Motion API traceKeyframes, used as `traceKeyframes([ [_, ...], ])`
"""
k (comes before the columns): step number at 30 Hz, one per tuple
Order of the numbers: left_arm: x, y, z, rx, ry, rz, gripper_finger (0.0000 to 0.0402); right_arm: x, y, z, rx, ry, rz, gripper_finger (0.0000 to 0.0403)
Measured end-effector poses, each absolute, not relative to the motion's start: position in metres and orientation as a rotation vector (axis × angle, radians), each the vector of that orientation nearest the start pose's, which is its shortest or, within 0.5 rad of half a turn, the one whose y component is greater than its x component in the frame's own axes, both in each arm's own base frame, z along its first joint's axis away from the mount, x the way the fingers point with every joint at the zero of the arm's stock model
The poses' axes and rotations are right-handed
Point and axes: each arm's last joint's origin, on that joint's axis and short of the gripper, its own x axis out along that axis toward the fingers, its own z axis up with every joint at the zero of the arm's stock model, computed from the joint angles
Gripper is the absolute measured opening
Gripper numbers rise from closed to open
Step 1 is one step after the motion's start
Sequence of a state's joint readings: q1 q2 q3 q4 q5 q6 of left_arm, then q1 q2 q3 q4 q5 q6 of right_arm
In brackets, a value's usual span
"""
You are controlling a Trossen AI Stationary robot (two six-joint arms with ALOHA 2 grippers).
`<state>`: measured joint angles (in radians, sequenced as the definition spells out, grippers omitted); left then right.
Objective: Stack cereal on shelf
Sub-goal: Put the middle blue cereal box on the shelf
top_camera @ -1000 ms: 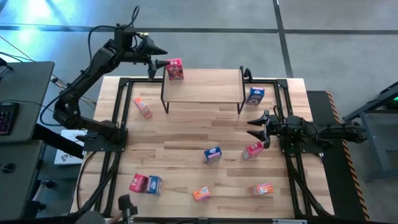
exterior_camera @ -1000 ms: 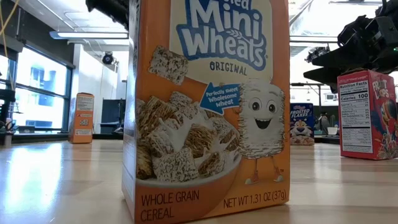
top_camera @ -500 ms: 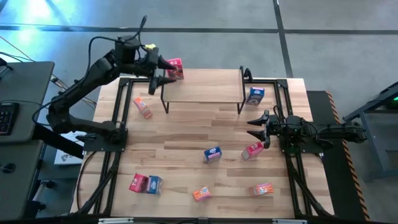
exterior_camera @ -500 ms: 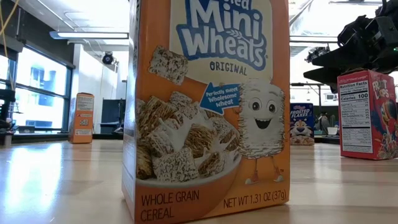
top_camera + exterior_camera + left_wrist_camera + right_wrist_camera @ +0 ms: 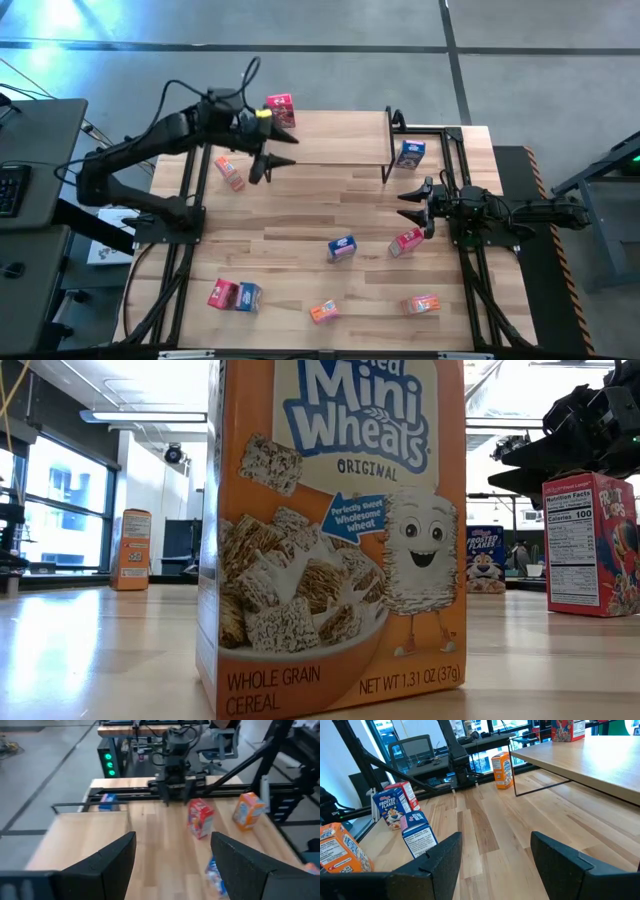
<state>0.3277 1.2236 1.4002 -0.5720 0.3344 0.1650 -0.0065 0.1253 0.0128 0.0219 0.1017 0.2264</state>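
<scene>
One pink-red cereal box point(image 5: 280, 108) stands on the far left corner of the shelf point(image 5: 335, 135), a light plank on thin black legs. My left gripper point(image 5: 280, 152) hovers open at the shelf's near left corner, pointing toward the table's right, with nothing between its fingers point(image 5: 172, 840). My right gripper point(image 5: 402, 204) rests open and empty low at the table's right side. Other cereal boxes sit on the table: orange point(image 5: 230, 172), blue point(image 5: 410, 153), blue point(image 5: 341, 247), pink-red point(image 5: 406, 241).
More boxes lie near the front edge: a pink-red and blue pair point(image 5: 233, 295), an orange one point(image 5: 323, 312) that fills the low view point(image 5: 335, 530), and another orange one point(image 5: 422, 304). Black frame rails point(image 5: 190, 220) run along both table sides.
My left gripper has swung away from the pink-red box at the shelf's far left corner, toward the table's near edge and right, and now hovers over the shelf's near left corner, turned to point right. Its fingers stay open. The box has stayed on the shelf.
</scene>
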Motion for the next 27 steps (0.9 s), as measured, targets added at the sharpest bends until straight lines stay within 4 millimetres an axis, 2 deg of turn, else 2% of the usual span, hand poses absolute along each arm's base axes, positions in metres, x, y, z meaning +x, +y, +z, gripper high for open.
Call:
traceKeyframes([
  [7,0.247,0.035,0.417,-0.076,0.387,-0.078,0.0248,0.104,-0.004,0.16,0.222,0.078,-0.118,0.0229],
  [13,0.25,0.011,0.417,-0.075,0.395,-0.073,0.0248,0.104,-0.004,0.16,0.222,0.078,-0.118,0.0229],
  [19,0.25,-0.003,0.417,-0.046,0.396,-0.016,0.0248,0.104,-0.004,0.16,0.222,0.078,-0.118,0.0229],
  [27,0.249,-0.018,0.417,-0.111,0.396,-0.004,0.0248,0.104,-0.004,0.16,0.222,0.078,-0.118,0.0229],
])
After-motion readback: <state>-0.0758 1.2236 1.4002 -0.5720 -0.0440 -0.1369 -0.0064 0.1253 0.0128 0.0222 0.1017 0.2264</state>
